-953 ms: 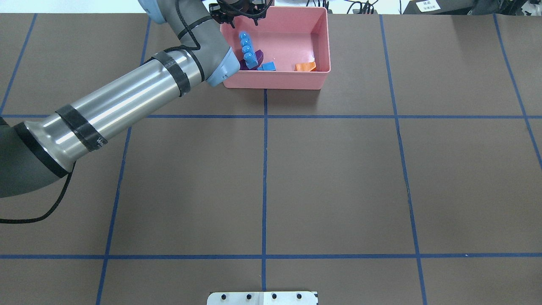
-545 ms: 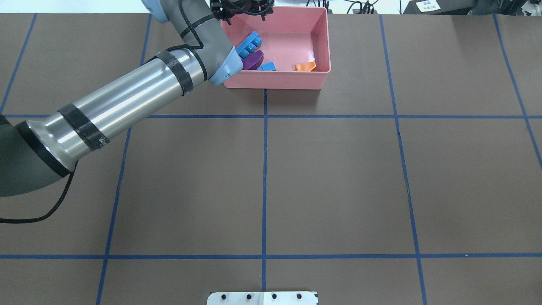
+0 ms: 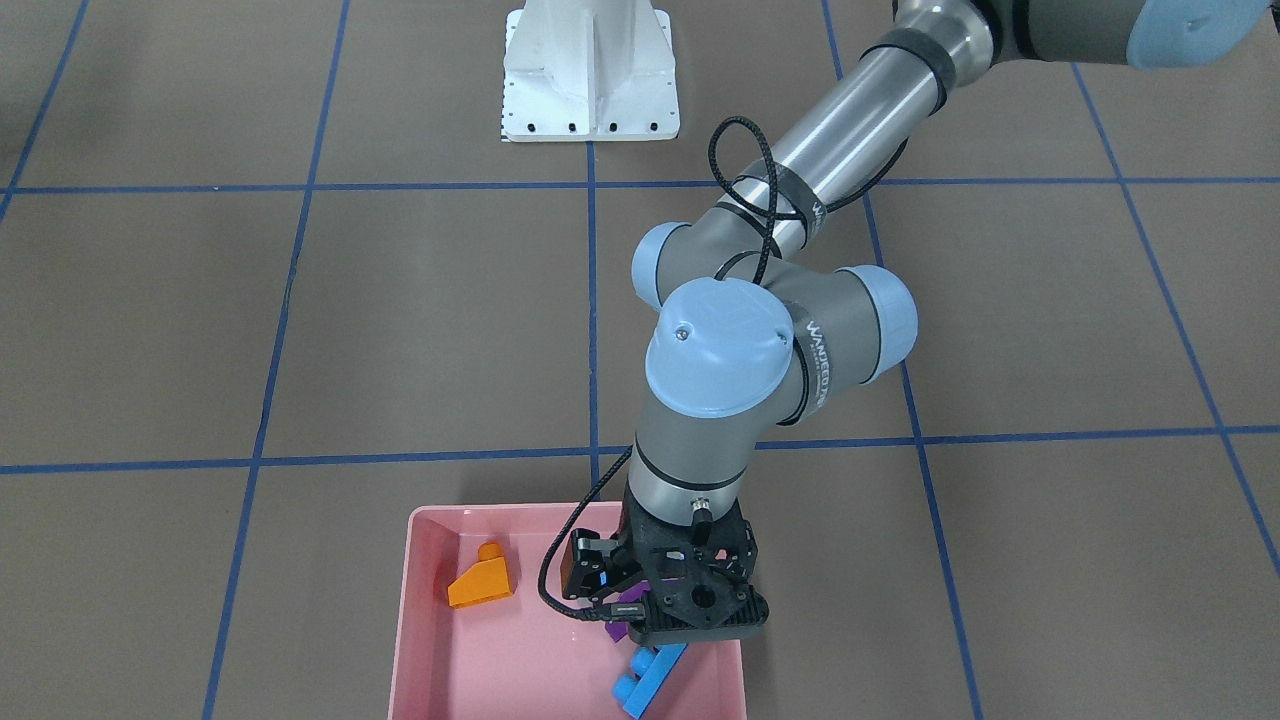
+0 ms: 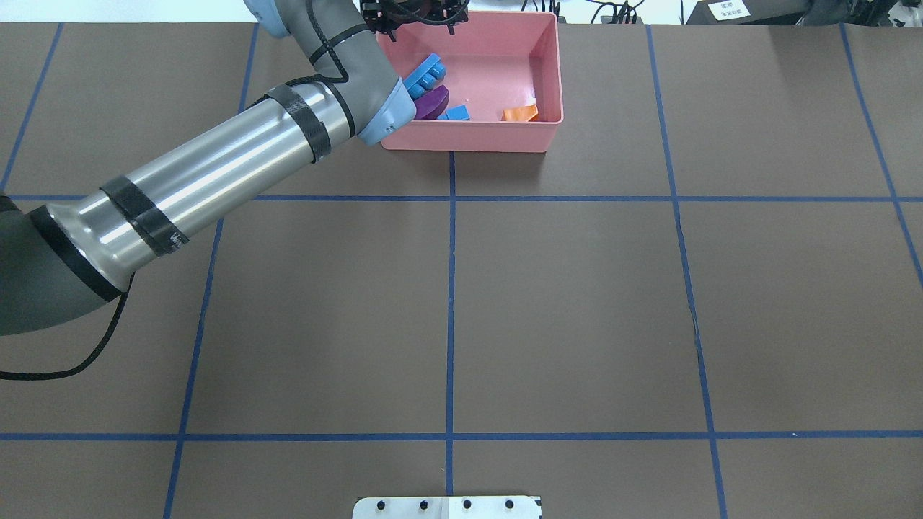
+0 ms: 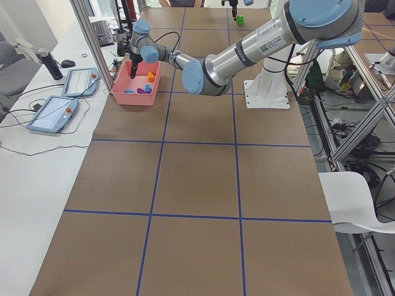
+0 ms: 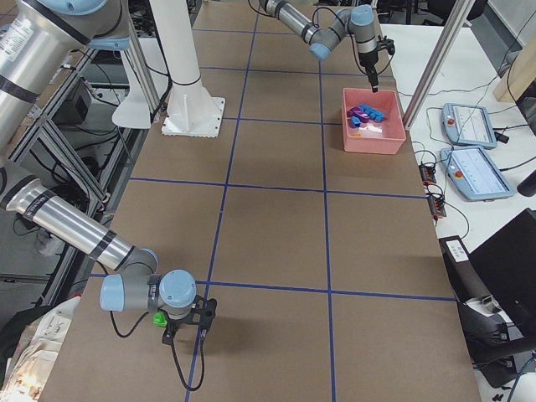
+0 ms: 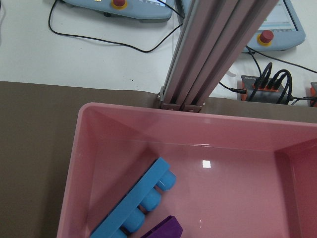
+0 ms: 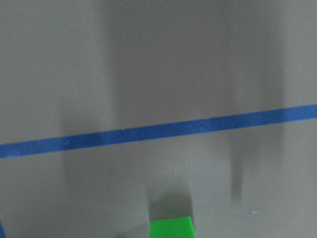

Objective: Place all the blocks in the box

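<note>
The pink box [image 4: 548, 79] stands at the table's far edge. In it lie the long blue bar [image 4: 425, 74], tilted against the left wall, the purple sloped piece [image 4: 435, 102], a small blue cube [image 4: 456, 113] and the orange wedge [image 4: 520, 113]. My left gripper [image 4: 418, 18] hangs open and empty above the box's far left corner; the left wrist view looks down on the bar [image 7: 138, 198]. In the exterior right view my right gripper [image 6: 180, 327] is low at the table beside a green brick [image 6: 158, 318]. I cannot tell whether it is open or shut.
The white robot base [image 3: 590, 75] stands at the near table edge. An aluminium post [image 7: 213, 54] rises just behind the box, with pendants and cables beyond it. Blue tape lines grid the brown table [image 4: 577, 310].
The long blue bar has toppled from standing on end to leaning against the box's left wall. The left gripper has drifted slightly up and away over the box's far corner.
</note>
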Controlling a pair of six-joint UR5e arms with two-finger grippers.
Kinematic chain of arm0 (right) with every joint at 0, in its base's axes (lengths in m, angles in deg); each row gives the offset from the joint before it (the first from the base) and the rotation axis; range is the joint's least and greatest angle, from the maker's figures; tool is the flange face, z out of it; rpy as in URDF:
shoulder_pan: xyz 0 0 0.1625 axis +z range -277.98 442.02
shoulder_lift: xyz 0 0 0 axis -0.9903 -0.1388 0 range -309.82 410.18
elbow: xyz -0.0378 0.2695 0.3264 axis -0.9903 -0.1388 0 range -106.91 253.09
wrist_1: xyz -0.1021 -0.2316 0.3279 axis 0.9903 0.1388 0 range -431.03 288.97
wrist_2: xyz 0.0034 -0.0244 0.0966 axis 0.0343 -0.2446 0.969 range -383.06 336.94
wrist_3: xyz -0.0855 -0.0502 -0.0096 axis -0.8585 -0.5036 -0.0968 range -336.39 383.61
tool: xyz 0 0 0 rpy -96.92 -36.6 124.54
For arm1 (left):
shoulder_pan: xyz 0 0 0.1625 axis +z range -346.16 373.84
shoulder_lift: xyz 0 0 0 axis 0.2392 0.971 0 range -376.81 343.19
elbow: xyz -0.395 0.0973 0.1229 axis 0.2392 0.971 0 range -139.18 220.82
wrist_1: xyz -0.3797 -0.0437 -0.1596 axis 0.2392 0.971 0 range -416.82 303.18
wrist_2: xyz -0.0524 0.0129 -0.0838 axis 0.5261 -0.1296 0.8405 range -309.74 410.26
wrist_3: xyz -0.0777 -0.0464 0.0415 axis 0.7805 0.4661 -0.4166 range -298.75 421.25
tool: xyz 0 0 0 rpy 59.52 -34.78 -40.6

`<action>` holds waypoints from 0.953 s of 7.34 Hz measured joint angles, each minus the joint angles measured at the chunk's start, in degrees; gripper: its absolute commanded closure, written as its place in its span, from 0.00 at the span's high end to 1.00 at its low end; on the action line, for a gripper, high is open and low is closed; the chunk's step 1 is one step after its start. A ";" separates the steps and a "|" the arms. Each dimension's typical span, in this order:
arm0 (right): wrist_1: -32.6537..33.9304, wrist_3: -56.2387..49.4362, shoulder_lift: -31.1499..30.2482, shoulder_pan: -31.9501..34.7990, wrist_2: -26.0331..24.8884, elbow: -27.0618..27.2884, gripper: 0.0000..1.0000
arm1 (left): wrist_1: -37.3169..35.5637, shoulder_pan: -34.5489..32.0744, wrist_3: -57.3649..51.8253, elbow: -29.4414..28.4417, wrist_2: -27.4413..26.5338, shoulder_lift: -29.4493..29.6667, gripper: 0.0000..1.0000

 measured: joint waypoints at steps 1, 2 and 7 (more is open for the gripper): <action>0.02 -1.01 -0.07 0.00 0.96 -0.81 0.88 | -0.03 0.01 0.00 0.05 0.00 0.02 1.00; 0.05 -1.72 -0.09 -0.03 1.73 -1.29 0.45 | -0.07 0.04 0.00 0.09 0.00 0.07 1.00; 0.21 -2.29 -0.11 -0.01 5.04 -1.68 0.00 | -0.10 0.14 0.06 0.18 0.00 0.14 1.00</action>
